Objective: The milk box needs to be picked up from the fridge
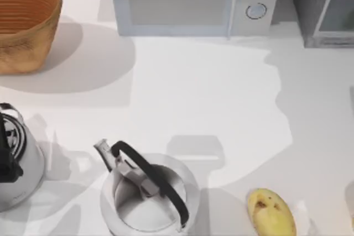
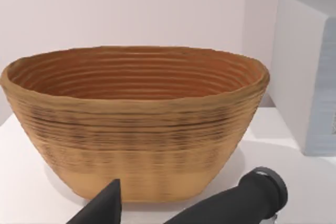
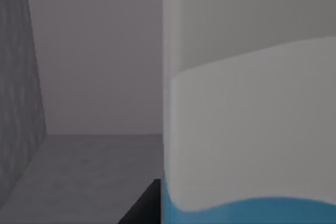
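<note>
The fridge [image 1: 326, 9] stands at about two o'clock on the white surface [image 1: 210, 98], a grey cabinet with its pale door panel in a light frame, just beside the white microwave [image 1: 191, 1] at twelve. In the right wrist view the camera looks into a grey interior: a mottled grey wall, a plain back wall and a grey shelf floor. The milk box [image 3: 252, 129] stands on that floor, close before the camera, its white upper part above a light blue side. A dark fingertip [image 3: 144, 205] of the right gripper shows just beside the carton's blue side; whether those jaws are wide or closed on anything I cannot tell.

A woven brown basket [image 1: 25, 23] sits at ten o'clock, and the left wrist view looks into its ribbed inside, where nothing can be seen lying. The left gripper [image 2: 178, 203] hangs near the basket's base, one dark finger showing beside the black handle of a kettle.

A white kettle [image 1: 148, 194] with a black handle stands at six o'clock, and a yellow potato [image 1: 271, 211] lies at five o'clock.
</note>
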Controlling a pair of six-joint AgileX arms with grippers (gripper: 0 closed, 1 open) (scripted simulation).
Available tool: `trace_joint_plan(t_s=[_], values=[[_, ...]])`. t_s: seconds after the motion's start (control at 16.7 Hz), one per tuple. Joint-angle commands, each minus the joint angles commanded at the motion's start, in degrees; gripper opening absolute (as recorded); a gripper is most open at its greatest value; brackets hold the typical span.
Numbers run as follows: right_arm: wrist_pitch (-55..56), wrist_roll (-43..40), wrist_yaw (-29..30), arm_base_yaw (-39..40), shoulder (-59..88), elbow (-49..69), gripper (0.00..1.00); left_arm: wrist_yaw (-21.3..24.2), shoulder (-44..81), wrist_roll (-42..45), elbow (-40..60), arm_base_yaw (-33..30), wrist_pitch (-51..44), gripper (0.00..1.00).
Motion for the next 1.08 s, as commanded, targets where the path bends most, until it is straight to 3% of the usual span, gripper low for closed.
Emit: trace_joint_plan(t_s=[0.6, 1.08], values=[[-0.2, 0.1, 0.0, -0.2, -0.3, 0.0, 0.0, 0.0, 0.0, 0.0, 0.0, 0.0, 0.0, 1.0], [-9.1, 0.2, -0.1, -0.2, -7.4, 1.7, 0.0, 0.0, 0.0, 0.0, 0.0, 0.0, 0.0, 1.0]])
